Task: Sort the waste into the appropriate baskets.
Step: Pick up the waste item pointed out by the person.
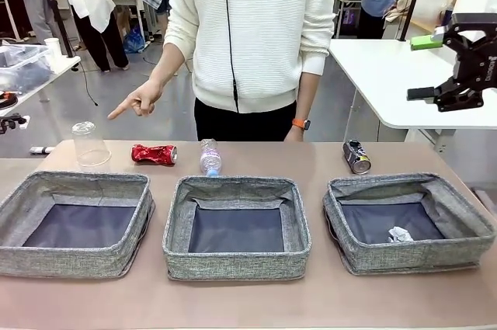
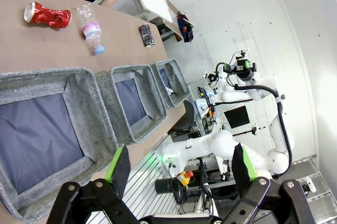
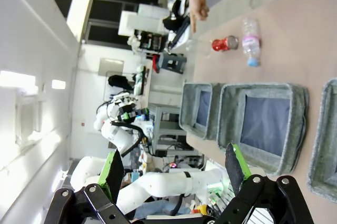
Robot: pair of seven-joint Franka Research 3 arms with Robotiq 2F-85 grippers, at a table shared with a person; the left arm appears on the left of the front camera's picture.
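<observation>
Three grey baskets stand in a row: left (image 1: 70, 260), middle (image 1: 233, 264), right (image 1: 411, 256). A crumpled paper ball (image 1: 400, 234) lies in the right one. Behind them on the table are an upturned clear cup (image 1: 90, 144), a crushed red can (image 1: 154, 154), a clear bottle (image 1: 210, 158) and a dark can (image 1: 356, 156). My right gripper (image 1: 423, 67) hangs open and empty, high at the right. My left gripper (image 2: 181, 171) is open and empty too, off to the left of the left basket (image 2: 100, 124), with the red can (image 2: 46, 15) and bottle (image 2: 90, 28) beyond.
A person stands at the far side; one hand (image 1: 136, 102) points down toward the cup and red can. A white table (image 1: 388, 74) stands behind at the right. The brown table (image 1: 256, 299) has bare room in front of the baskets.
</observation>
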